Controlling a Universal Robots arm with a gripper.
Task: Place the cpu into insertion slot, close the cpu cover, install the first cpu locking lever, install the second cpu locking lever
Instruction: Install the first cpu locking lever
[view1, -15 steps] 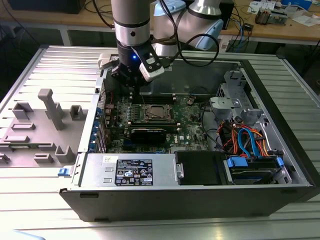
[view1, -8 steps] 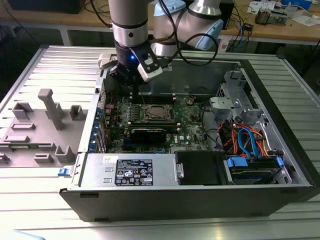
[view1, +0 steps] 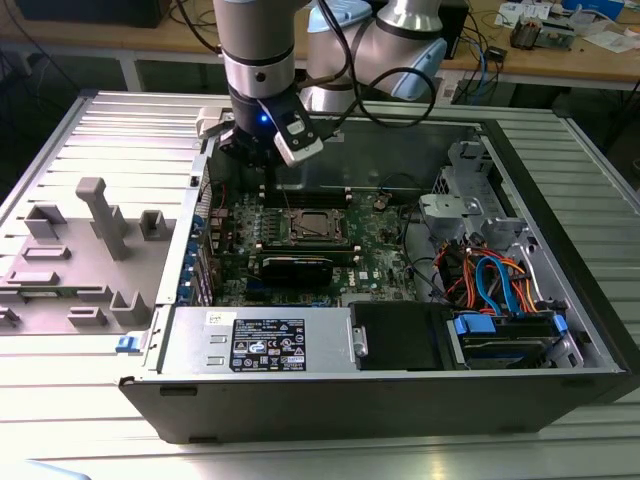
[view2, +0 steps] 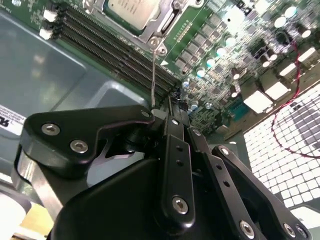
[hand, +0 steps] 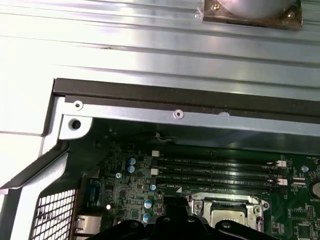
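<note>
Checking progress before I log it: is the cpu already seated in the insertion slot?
Yes, in the second wrist view the cpu lies silver top up inside the metal rim of the insertion slot.

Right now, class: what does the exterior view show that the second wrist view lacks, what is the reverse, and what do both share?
Exterior view adds: labelled grey box, blue cables, and grey fixture outside the case. Second wrist view adds: a thin wire lever standing by the gripper, and the cpu seated. Both share: green motherboard, memory slots, insertion slot.
</note>
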